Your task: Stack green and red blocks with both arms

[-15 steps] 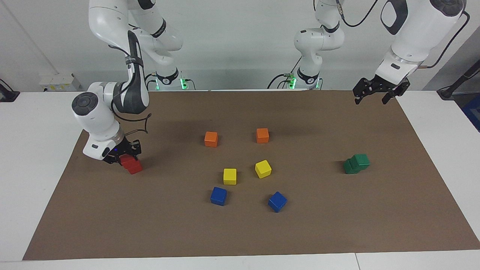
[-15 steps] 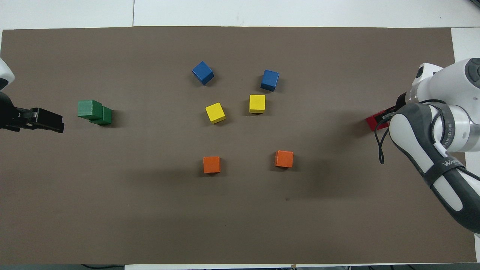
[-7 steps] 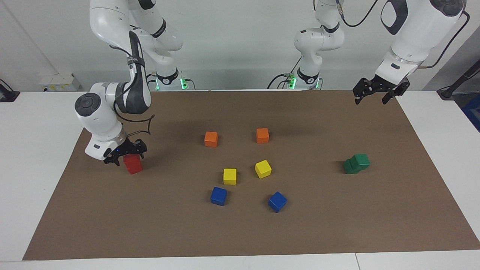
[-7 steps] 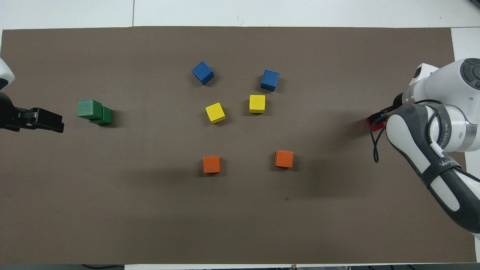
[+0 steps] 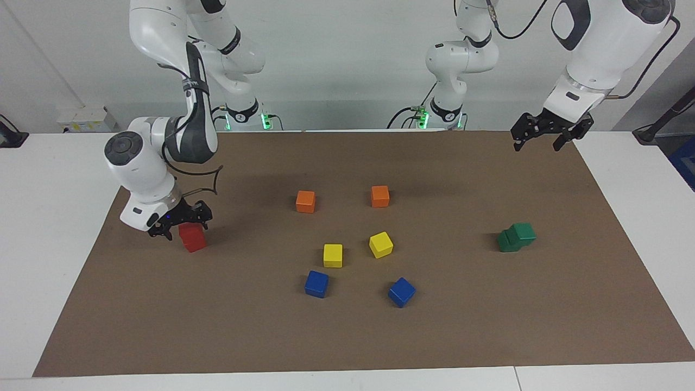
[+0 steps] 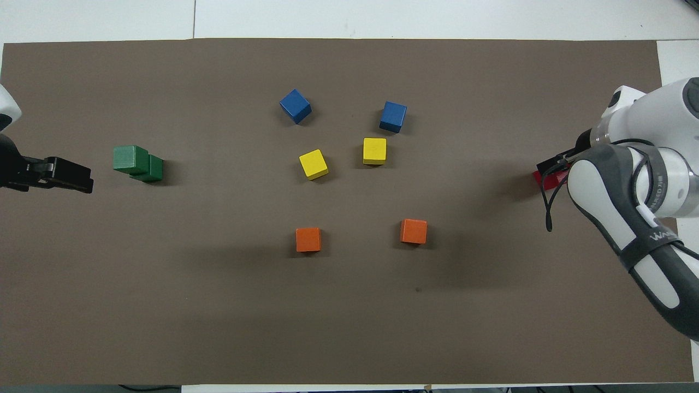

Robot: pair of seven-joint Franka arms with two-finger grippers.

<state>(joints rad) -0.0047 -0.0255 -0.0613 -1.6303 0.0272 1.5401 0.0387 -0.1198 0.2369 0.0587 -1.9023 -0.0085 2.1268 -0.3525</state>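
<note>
1. Red blocks (image 5: pixel 192 239) stacked one on the other, at 3 o'clock on the worktop (image 6: pixel 349 327) in the overhead view.
2. Right tool (image 5: pixel 182 225) down at the upper red block; spread wide, not gripping.
3. Green blocks (image 5: pixel 516 237) at 9 o'clock, upper one seated off-centre on the lower.
4. Left tool (image 5: pixel 537 145) waiting, spread wide and empty, raised over the worktop's 9 o'clock end.

We are seeing red blocks (image 5: pixel 191 237) standing stacked upright, and green blocks (image 5: pixel 516 237) sitting stacked askew.
</note>
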